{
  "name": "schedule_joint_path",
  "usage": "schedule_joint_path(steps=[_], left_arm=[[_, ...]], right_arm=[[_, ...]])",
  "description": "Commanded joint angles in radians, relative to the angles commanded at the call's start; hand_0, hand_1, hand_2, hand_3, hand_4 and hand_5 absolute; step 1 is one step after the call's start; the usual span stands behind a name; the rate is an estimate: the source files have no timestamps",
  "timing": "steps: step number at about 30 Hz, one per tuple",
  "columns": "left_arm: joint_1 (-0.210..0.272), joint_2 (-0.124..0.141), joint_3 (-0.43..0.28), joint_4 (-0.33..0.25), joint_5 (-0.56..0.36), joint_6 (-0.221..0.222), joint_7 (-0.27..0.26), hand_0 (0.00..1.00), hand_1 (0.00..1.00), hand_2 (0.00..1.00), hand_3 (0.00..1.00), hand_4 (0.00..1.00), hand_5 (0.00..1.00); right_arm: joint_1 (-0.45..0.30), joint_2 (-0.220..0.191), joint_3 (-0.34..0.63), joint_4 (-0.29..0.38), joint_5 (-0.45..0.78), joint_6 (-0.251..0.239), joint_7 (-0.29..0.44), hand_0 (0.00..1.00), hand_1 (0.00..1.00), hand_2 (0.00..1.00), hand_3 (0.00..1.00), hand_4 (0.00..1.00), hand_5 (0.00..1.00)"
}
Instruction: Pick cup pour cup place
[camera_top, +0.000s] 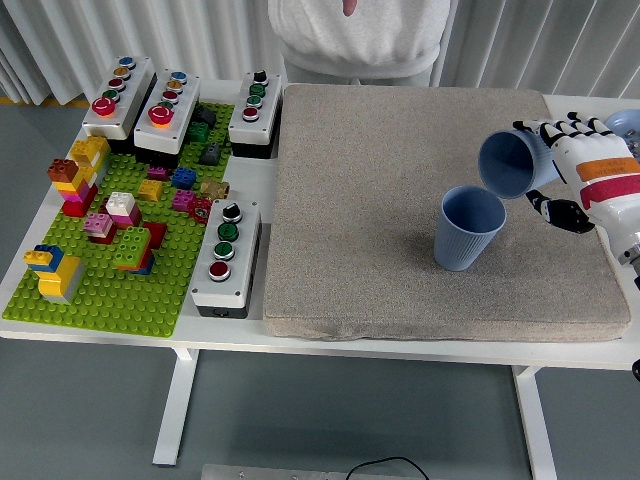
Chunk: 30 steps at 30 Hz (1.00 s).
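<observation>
A blue cup stands upright on the grey mat, right of its middle. My right hand is shut on a second blue cup, held tipped on its side with the mouth facing left and down, just above and right of the standing cup's rim. The two cups do not touch. My left arm is out of view.
A green baseplate with several toy bricks fills the table's left. Button boxes stand between it and the mat, with more at the back left. A person stands at the far side. A pale blue dish peeks in at the right edge.
</observation>
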Motion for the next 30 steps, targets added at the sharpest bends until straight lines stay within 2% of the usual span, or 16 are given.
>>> schedule_joint_path(steps=[10,17,22,30], left_arm=[[0.004,0.000,-0.004,0.000,0.008,0.000,0.003,0.736,0.759,0.820,0.662,0.505,0.916],[0.005,-0.001,-0.006,0.000,0.011,0.000,0.004,0.736,0.759,0.820,0.661,0.505,0.917],[0.005,-0.002,-0.004,0.000,0.009,0.000,0.002,0.736,0.759,0.819,0.662,0.505,0.918],[0.002,-0.002,-0.004,0.000,0.010,-0.001,0.002,0.736,0.759,0.819,0.661,0.505,0.918]], right_arm=[[-0.024,0.034,0.032,-0.027,0.245,-0.015,0.046,0.914,0.776,0.692,0.692,0.570,0.002],[-0.049,0.069,0.095,-0.056,0.503,-0.019,0.076,0.906,0.776,0.689,0.690,0.568,0.002],[-0.065,0.086,0.136,-0.073,0.683,0.002,0.076,0.901,0.774,0.684,0.691,0.567,0.002],[-0.074,0.097,0.175,-0.105,0.874,0.055,0.070,0.898,0.775,0.686,0.690,0.566,0.002]])
